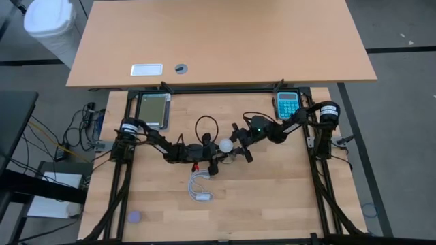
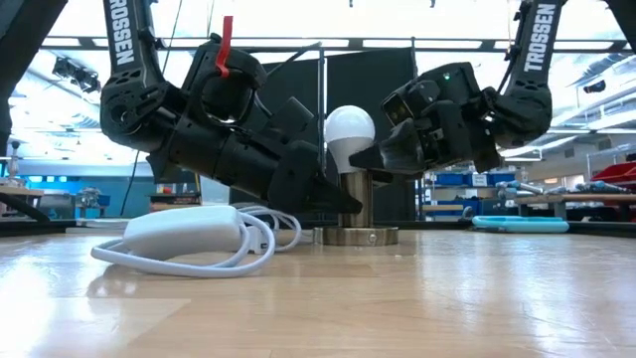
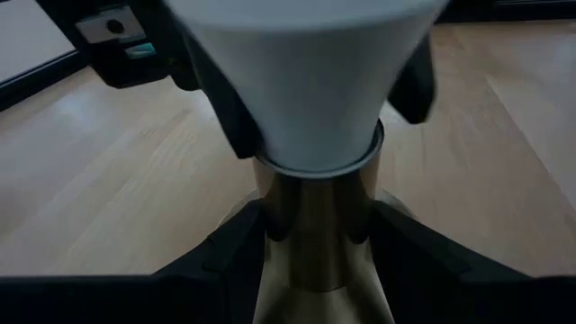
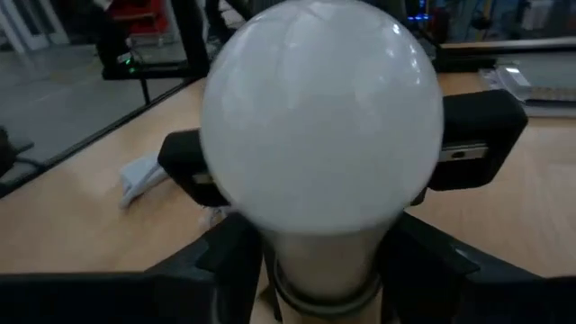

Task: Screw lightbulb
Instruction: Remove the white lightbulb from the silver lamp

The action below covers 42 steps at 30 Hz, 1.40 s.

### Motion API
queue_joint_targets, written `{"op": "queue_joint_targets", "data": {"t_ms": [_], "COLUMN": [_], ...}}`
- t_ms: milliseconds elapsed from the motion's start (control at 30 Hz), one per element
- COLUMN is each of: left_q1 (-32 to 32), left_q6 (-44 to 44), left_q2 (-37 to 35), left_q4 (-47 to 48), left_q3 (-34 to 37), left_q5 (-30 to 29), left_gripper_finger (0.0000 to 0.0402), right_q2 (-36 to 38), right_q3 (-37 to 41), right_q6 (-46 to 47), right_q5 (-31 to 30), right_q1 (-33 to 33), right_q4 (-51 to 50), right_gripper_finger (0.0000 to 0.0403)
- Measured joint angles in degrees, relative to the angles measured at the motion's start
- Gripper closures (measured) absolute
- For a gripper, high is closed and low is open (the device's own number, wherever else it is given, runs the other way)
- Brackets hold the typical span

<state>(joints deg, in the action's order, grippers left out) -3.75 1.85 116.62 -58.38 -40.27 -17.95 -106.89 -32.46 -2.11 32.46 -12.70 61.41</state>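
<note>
Standing upright near the middle of the wooden tabletop (image 1: 272, 197), the lightbulb (image 2: 349, 132) is sitting with its narrow neck in a brass-coloured socket post (image 2: 356, 199) that is rising from a round metal base (image 2: 356, 236). In the high view the white globe (image 1: 225, 145) is showing between the two arms, which are meeting over it from either side.

The left tool (image 3: 310, 229) is reaching in low, and its two dark fingers (image 3: 229, 247) are pressing against the socket post just under the bulb's collar, clamped on the post from both sides. In the low view this tool (image 2: 323, 194) is lying slanted down toward the post, with a red tag showing on the arm above it.

The right tool (image 4: 315, 247) is coming in from the other side at the level of the bulb's neck. Its fingers (image 4: 225, 261) are sitting on either side of the tapering part below the globe; whether they are gripping it or standing slightly apart from it, I cannot tell. In the low view the right tool (image 2: 373, 157) is showing its tip at the bulb's neck.

A white adapter block (image 2: 184, 231) with a coiled white cable (image 2: 268, 234) is lying on the tabletop just beside the socket base. A blue calculator-like device (image 1: 287, 103) is resting near the far edge.
</note>
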Motion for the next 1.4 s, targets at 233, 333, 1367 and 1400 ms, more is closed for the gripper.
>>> {"op": "queue_joint_targets", "data": {"t_ms": [233, 333, 1367, 1400], "left_q1": [0.07, 0.07, 0.02, 0.02], "left_q6": [0.00, -0.03, 0.58, 0.68], "left_q2": [0.00, 0.00, 0.02, 0.02], "left_q4": [0.03, 0.06, 0.10, 0.08], "left_q3": [-0.04, -0.09, -0.08, -0.07], "left_q5": [-0.13, -0.04, -0.90, -0.91], "left_gripper_finger": [0.0213, 0.0213, 0.0213, 0.0213], "right_q2": [0.06, 0.52, 8.23, 8.13], "right_q3": [-0.01, 0.00, 6.88, 6.83], "right_q6": [5.49, 5.06, 14.00, 15.31], "right_q5": [-2.10, -6.40, -72.40, -72.86], "right_q1": [0.96, 2.41, 28.64, 28.66], "right_q4": [0.36, -0.85, -0.12, -0.42], "right_gripper_finger": [0.0136, 0.0117, 0.0112, 0.0112]}}
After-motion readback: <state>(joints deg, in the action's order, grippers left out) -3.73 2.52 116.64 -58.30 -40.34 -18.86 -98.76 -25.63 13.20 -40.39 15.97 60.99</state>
